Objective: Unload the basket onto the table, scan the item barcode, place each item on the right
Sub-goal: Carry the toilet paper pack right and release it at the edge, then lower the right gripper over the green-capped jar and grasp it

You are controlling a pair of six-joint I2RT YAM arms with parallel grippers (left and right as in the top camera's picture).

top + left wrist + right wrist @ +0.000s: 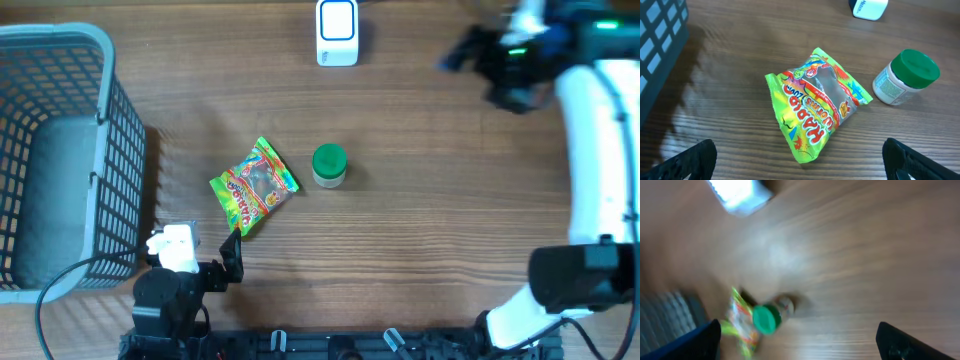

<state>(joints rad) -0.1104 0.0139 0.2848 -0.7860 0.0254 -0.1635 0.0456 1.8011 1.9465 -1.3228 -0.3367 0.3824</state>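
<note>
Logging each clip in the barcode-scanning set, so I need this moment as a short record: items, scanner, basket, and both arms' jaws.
candy bag: lying on the table, nothing holding it
green-lidded jar: to the bag's right, not touching it
scanner: white, at the far edge of the table
basket: at the left edge
left gripper: jaws open, empty, close to the bag
right gripper: jaws open, empty, above the table; its view is blurred
</note>
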